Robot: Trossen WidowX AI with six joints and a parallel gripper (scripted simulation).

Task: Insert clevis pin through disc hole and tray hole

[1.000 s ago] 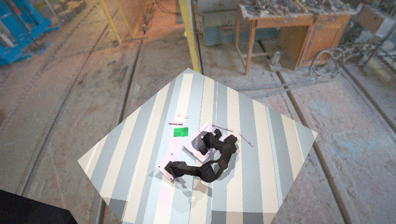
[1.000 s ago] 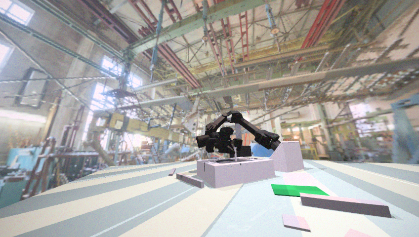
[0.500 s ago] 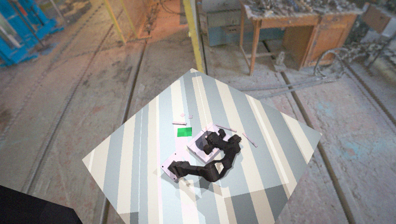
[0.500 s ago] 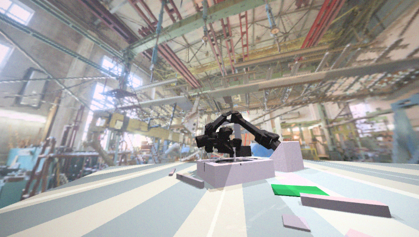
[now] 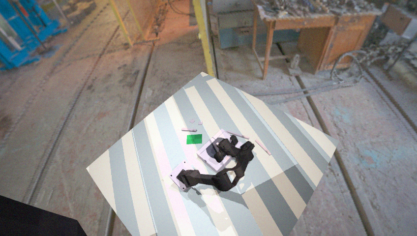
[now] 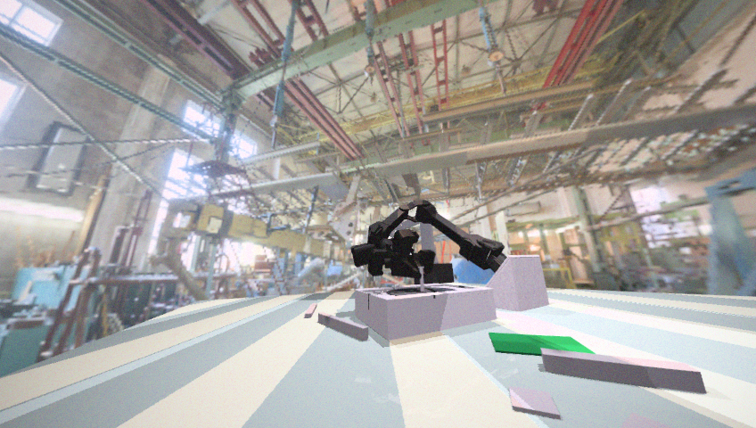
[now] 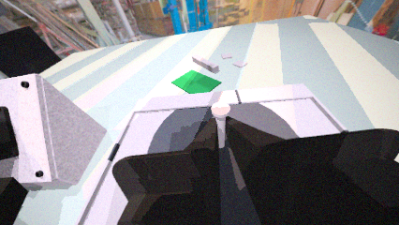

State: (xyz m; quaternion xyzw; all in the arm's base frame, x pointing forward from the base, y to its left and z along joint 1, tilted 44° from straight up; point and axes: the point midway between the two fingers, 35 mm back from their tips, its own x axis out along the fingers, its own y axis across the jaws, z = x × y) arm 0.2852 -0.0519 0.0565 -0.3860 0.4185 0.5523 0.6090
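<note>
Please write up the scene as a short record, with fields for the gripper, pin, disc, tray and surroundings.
gripper: shut on the pin, above the tray
pin: upright, head up; its lower tip cannot be made out
disc: dark, lying inside the tray, partly hidden by the gripper
tray: rimmed, on the striped table
green patch: on the table beside the tray
release: not done

bright striped tabletop, hard-edged arm shadows, hazy window glare, grainy, softly blurred background
</note>
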